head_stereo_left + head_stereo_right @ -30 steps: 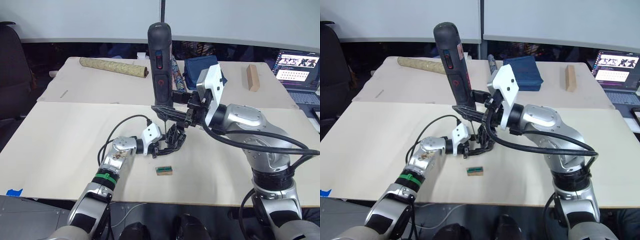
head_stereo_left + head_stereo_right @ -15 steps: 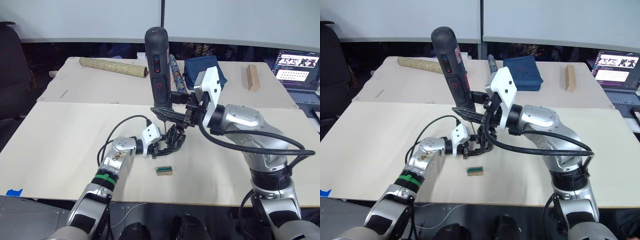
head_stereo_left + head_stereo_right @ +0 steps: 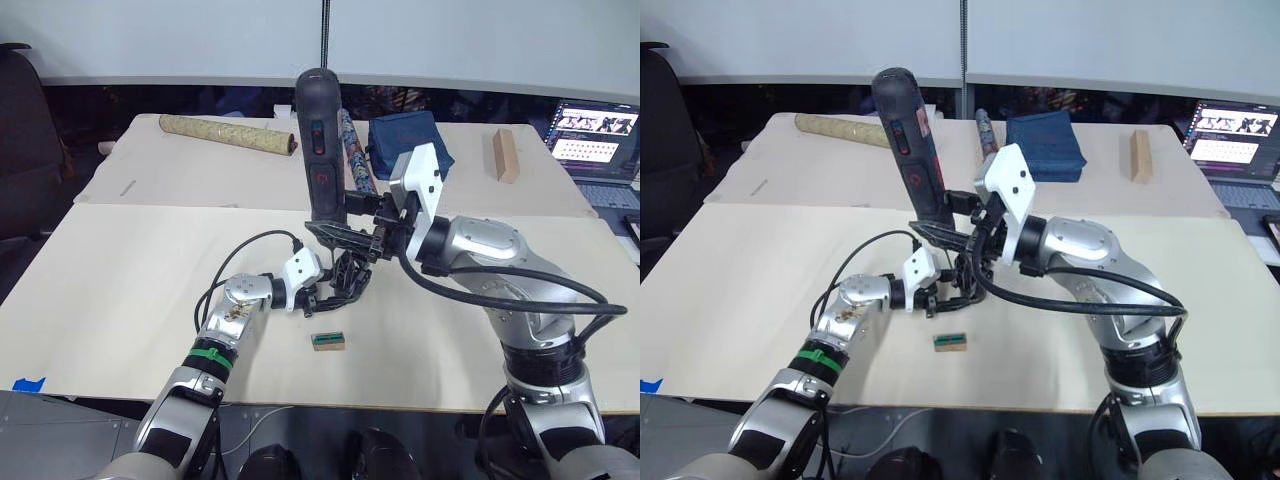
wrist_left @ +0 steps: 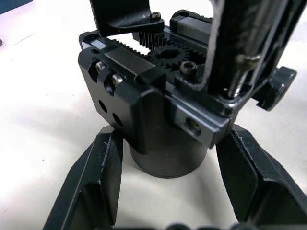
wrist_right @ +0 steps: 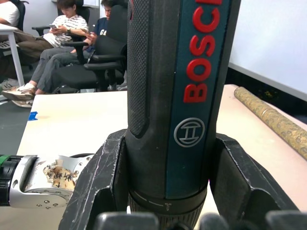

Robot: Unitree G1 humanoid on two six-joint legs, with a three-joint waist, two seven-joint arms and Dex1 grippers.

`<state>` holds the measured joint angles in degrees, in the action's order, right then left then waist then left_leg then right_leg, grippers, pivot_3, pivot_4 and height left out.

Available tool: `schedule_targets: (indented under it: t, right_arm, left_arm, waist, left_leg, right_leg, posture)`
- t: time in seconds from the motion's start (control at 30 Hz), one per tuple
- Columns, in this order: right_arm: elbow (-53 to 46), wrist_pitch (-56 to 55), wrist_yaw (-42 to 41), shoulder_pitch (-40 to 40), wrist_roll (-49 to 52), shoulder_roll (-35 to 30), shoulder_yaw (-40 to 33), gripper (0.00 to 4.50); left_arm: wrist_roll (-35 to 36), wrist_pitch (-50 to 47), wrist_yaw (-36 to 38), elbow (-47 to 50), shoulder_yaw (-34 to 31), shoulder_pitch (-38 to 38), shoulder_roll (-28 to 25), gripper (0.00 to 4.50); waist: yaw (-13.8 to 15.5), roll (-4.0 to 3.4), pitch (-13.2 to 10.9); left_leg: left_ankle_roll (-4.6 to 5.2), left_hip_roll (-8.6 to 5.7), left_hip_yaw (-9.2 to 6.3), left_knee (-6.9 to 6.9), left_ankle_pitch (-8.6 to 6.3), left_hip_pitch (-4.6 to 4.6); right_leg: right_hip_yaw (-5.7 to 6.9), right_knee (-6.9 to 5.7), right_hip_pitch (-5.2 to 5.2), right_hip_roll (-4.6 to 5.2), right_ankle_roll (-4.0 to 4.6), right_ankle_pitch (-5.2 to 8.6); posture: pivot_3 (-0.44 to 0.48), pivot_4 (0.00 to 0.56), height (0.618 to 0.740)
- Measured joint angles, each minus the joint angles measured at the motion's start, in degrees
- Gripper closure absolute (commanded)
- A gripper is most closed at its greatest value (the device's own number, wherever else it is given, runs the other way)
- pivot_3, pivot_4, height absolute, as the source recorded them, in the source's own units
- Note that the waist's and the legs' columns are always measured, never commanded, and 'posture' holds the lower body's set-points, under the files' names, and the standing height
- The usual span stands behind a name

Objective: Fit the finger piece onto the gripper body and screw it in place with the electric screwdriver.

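Gripping ribbed cylindrical electric screwdriver [image 3: 320, 150]

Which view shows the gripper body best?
The left wrist view: the gripper body sits close up, gears and screws visible, between the left hand's fingers. In the eye views it is small and dark below the electric screwdriver.

Left arm stretched low and forward, wrist level, left gripper [image 3: 322, 292] with both fingers [image 4: 93, 184] pressed against opposite sides of the round base of the gripper body [image 4: 163, 120]. Right arm bent at the elbow and reaching inward, right gripper [image 3: 345, 226] poised just above the left one, fingers [image 5: 103, 177] clamped on the electric screwdriver [image 3: 320, 150], held near upright and rising above the claw.
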<state>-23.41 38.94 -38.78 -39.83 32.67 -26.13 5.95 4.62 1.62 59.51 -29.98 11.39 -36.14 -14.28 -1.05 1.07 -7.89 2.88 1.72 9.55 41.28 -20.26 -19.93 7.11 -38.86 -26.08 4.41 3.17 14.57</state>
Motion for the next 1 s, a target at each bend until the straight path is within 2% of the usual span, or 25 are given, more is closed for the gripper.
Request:
schedule_targets:
  t: [0.57, 1.0]
  right_arm:
    - [0.39, -0.14, 0.01, 0.36, -1.09, 0.44, 0.2, 2.56]
    - [2.4, -6.05, -2.33, 2.38, -4.38, 0.79, 1.47, 2.56]
  left_arm:
    - [0.04, 0.02, 0.03, 0.0, 0.0, 0.0, -0.01, 2.19]
    - [-0.02, 0.02, -0.15, -0.11, 0.01, -0.03, -0.11, 2.19]
  waist:
    - [0.01, 0.0, 0.0]
    - [0.06, 0.0, 0.0]
  left_leg:
    - [0.0, 0.0, 0.0, 0.0, 0.0, 0.0]
    - [0.0, 0.0, 0.03, 0.02, 0.0, 0.07]
  right_leg:
    - [-0.01, 0.0, 0.0, 0.0, 0.0, 0.0]
    - [-0.06, 0.02, 0.01, 0.02, 0.0, 0.0]
  posture:
    - [0.0, 0.15, 0.74]
    - [0.0, 0.15, 0.74]
